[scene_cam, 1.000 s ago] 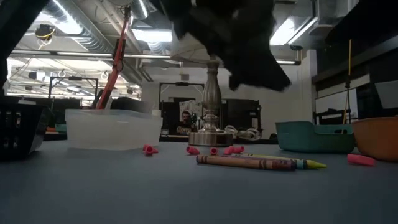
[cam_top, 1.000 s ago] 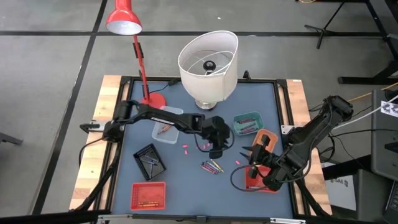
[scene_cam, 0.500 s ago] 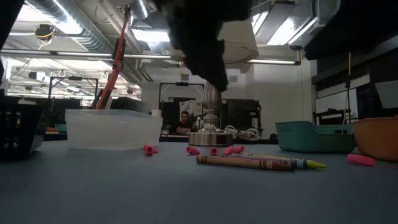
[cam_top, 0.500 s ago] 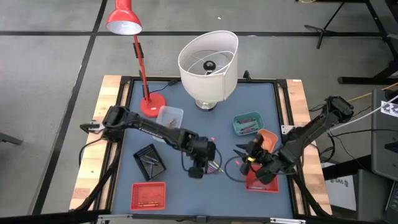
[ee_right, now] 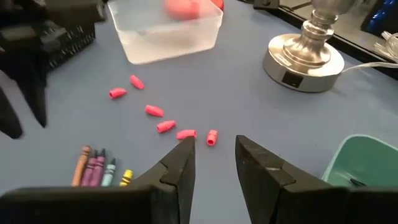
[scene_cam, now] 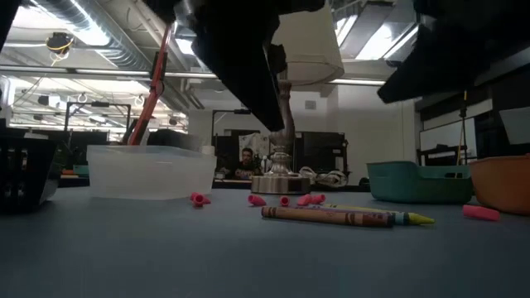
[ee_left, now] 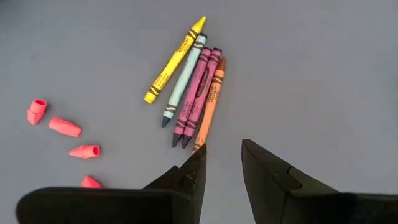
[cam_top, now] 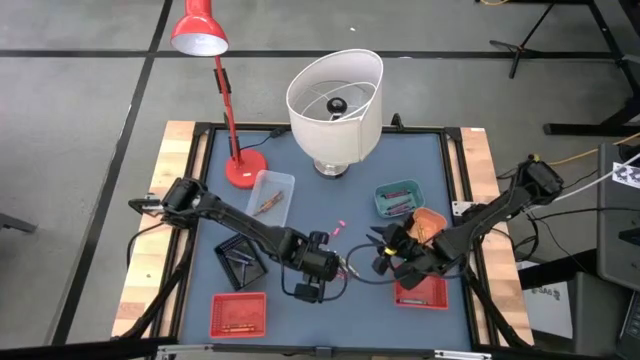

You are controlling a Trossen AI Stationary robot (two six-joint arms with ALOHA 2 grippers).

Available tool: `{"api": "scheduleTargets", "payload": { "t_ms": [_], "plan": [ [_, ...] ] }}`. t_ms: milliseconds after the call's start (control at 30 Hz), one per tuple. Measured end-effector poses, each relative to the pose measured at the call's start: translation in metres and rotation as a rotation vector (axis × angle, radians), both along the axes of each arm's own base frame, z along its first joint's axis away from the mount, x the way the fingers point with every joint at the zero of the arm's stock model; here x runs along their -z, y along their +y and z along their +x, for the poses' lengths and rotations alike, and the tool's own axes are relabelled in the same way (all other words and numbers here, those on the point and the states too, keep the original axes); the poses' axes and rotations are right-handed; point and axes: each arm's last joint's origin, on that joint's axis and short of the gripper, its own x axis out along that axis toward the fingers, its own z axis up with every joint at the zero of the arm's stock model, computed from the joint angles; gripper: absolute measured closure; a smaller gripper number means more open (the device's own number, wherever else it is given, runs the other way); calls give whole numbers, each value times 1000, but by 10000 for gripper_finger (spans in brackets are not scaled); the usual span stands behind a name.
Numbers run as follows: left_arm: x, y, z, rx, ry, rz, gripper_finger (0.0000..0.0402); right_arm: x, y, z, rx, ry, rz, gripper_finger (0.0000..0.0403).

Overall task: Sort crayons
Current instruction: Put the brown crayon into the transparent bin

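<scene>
Several crayons [ee_left: 193, 93] lie side by side on the blue-grey table: yellow, pale blue, two magenta and an orange one. They also show in the right wrist view [ee_right: 99, 169] and the low view [scene_cam: 339, 217]. My left gripper [ee_left: 224, 168] hangs open just above and short of their dark tips, pointing steeply down, with nothing between its fingers; in the high view it [cam_top: 325, 268] covers most of them. My right gripper [ee_right: 214, 162] stands open above the table to their right [cam_top: 380, 247] and is empty.
Pink eraser caps [ee_left: 62, 126] lie scattered beside the crayons. Around them stand a clear tray [cam_top: 270, 195], a black basket [cam_top: 240, 255], a red tray [cam_top: 238, 312], a teal tray [cam_top: 398, 197], an orange bowl [cam_top: 430, 222] and a second red tray [cam_top: 420, 292]. A white-shaded lamp [cam_top: 335, 95] and a red desk lamp [cam_top: 245, 168] stand at the far side.
My left gripper has swung from the table's middle toward the near edge and left, tipping steeply downward, and now hangs over the crayons. My right gripper has come a little toward the table's left and sunk slightly. The crayons and caps have stayed in place.
</scene>
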Motion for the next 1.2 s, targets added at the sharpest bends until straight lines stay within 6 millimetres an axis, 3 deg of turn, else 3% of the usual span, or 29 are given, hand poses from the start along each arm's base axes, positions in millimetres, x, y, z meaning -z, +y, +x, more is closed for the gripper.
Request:
{"api": "scheduleTargets", "payload": {
  "t_ms": [700,1200],
  "plan": [
    [68,22,-14,-35,-49,-57,316,31,10,13,-4,56,-29,290],
    [78,23,-19,-19,-92,-102,316,31,11,14,-9,42,-9,290]
  ]
}}
